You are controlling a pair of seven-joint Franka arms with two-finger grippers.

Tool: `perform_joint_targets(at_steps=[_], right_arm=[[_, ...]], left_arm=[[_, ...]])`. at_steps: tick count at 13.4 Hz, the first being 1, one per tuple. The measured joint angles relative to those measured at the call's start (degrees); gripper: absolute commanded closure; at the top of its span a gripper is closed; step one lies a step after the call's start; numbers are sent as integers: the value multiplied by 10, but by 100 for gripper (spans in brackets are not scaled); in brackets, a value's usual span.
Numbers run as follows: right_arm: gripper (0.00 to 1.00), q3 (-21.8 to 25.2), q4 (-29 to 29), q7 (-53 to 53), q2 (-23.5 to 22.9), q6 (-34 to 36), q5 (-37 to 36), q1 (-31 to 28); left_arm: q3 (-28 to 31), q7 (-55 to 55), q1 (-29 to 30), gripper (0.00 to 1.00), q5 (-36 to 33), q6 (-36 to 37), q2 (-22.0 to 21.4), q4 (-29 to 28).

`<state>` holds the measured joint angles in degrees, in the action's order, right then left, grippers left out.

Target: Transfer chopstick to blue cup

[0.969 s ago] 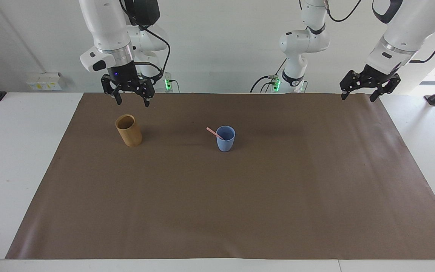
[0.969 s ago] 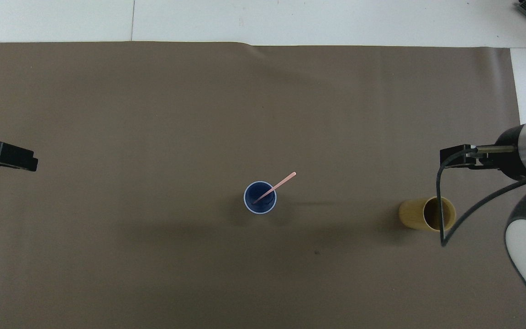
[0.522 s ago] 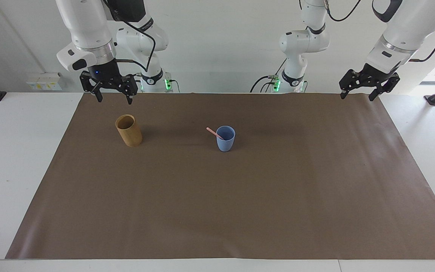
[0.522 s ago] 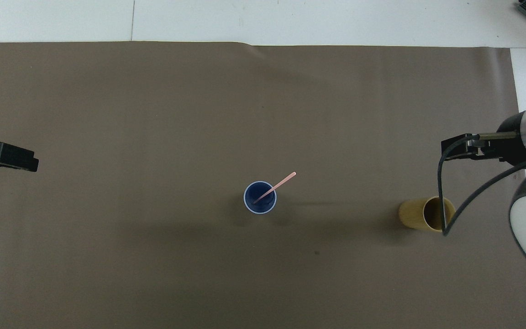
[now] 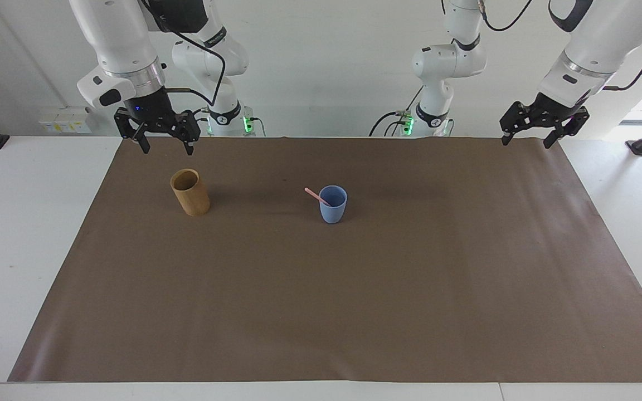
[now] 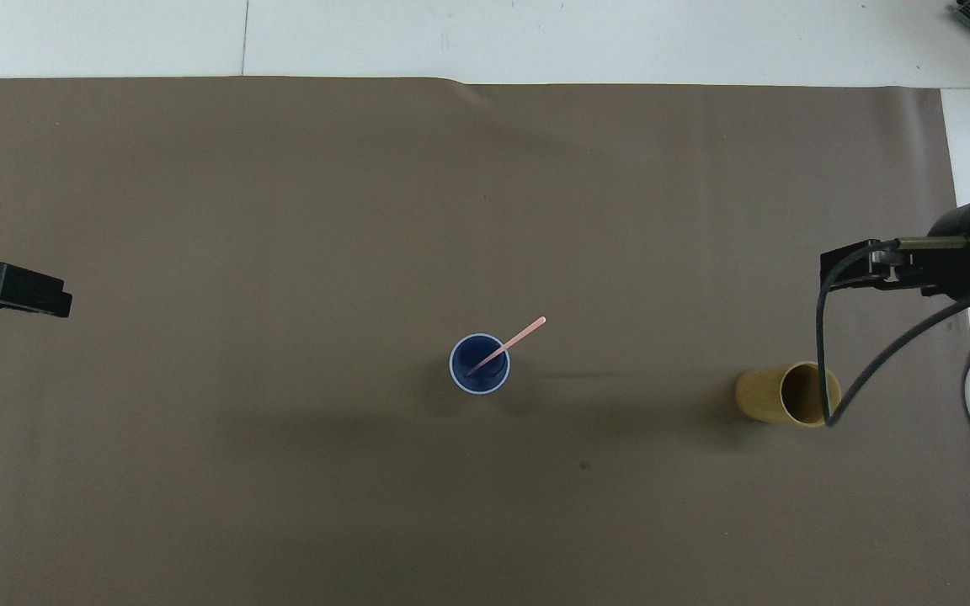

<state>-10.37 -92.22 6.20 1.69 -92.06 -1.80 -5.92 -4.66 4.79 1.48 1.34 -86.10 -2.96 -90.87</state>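
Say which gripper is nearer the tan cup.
Right. The right gripper hangs open high above the table, toward the robots' edge of the mat; the left gripper, also open, waits at the left arm's end.

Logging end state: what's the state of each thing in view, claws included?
chopstick: in the blue cup, leaning on its rim
blue cup: upright, holds the chopstick
tan cup: upright, nothing seen in it
right claw: open, holds nothing
left claw: open, holds nothing, waiting
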Motion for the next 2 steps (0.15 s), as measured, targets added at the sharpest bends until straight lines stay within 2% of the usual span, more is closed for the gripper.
perform_joint_targets(at_steps=[2], right_arm=[[0, 0, 0, 0, 0, 0, 0, 0]], left_arm=[[0, 0, 0, 0, 0, 0, 0, 0]])
